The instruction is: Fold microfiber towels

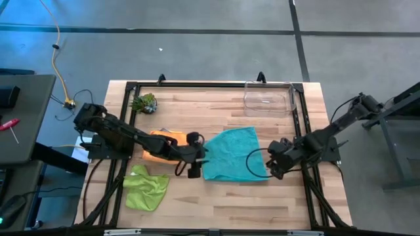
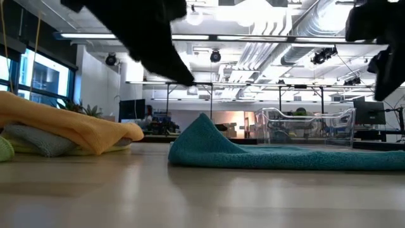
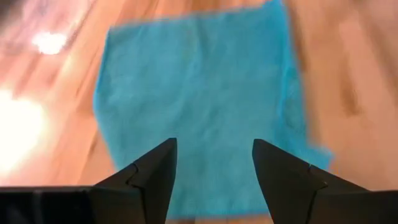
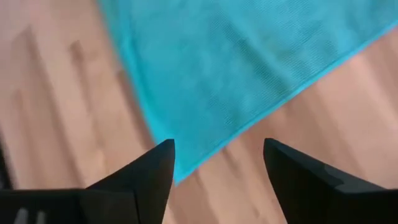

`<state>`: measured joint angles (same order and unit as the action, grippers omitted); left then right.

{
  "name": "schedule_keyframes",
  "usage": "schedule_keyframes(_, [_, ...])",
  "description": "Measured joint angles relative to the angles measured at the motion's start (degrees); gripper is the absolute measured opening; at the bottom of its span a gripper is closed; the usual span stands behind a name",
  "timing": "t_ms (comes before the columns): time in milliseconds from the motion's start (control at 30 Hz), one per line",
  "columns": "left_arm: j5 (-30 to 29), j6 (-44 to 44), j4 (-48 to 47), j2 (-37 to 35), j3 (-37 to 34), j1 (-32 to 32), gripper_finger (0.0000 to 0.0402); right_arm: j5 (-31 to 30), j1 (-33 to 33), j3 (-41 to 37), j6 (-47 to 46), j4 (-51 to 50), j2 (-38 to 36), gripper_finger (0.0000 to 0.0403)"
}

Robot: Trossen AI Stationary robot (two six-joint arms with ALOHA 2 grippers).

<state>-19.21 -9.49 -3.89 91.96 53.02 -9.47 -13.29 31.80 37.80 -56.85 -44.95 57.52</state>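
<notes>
A teal towel (image 1: 233,154) lies spread on the table's middle; in the low view its left end (image 2: 204,126) humps up. My left gripper (image 1: 195,165) hovers open at the towel's left edge, and the left wrist view shows the towel (image 3: 199,106) beyond its fingers (image 3: 214,146). My right gripper (image 1: 274,164) hovers open over the towel's near right corner (image 4: 186,168). An orange towel (image 1: 161,141) tops a small pile (image 2: 69,126) at the left, with a grey one (image 2: 31,142) under it. A lime green towel (image 1: 146,187) lies crumpled near the front left.
A clear plastic bin (image 1: 269,98) stands at the table's far right. A small green spiky plant (image 1: 144,103) sits at the far left. Bare wood shows along the near edge (image 1: 249,206), in front of the teal towel.
</notes>
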Motion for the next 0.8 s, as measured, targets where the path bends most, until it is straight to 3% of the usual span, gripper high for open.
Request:
schedule_keyframes(100, [0.4,-1.3,4.6,4.2,-0.6,0.0,0.0182,-4.4,-0.2,-0.6,-2.4,0.5,1.5,0.0224])
schedule_keyframes(200, [0.7,-1.6,8.6,9.4,-0.2,-1.2,0.0139,-4.8,-0.5,-2.6,-4.9,2.1,4.3,0.0186])
schedule_keyframes(333, [2.0,-4.1,13.7,13.7,0.5,-3.2,0.0041,-3.7,-0.1,-5.2,-10.2,8.6,8.6,0.0077])
schedule_keyframes(400, [1.6,-6.2,13.2,14.0,0.8,-4.1,0.0011,-3.7,-0.1,-5.9,-11.1,12.6,11.0,0.0022])
schedule_keyframes(533, [2.6,-8.2,12.8,14.5,1.8,-5.2,0.0010,-3.7,-0.3,-6.0,-11.3,17.3,13.3,0.0024])
schedule_keyframes(667, [8.7,-6.5,14.4,14.6,1.8,-6.0,0.0003,-3.8,-0.8,-6.0,-11.6,18.3,14.3,0.0004])
schedule_keyframes(800, [15.6,-2.9,16.9,14.1,2.0,-6.5,0.0001,-3.8,-1.5,-6.0,-11.7,18.8,14.2,0.0009])
